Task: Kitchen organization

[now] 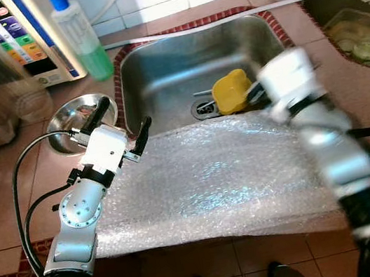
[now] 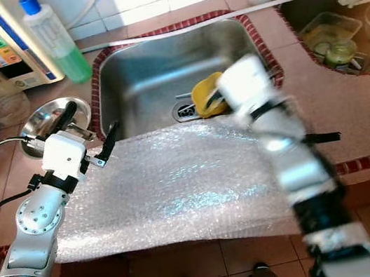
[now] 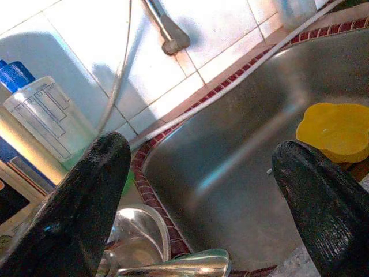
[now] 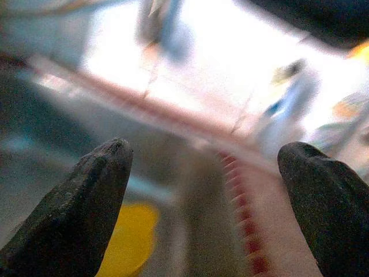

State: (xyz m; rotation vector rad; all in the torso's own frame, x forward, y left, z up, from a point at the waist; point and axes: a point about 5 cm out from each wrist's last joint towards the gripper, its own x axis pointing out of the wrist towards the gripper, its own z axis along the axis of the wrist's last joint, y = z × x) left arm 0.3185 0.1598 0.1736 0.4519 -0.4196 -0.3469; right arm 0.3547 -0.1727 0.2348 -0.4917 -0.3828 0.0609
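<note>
Sink [image 1: 161,78] holds yellow cup [image 1: 231,91] beside right end effector [image 4: 202,190].

Blurred: the right pincer [image 4: 202,202] gapes wide above a yellow object [image 4: 130,239].

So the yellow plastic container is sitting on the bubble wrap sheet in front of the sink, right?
Not quite: the yellow plastic container sits inside the steel sink, by the drain, beyond the bubble wrap sheet. The left eye view shows it.

cup [image 1: 231,91] in sink [image 1: 160,71] | bubble wrap [image 1: 213,176] before sink | bowl [image 1: 69,126] left of sink
</note>
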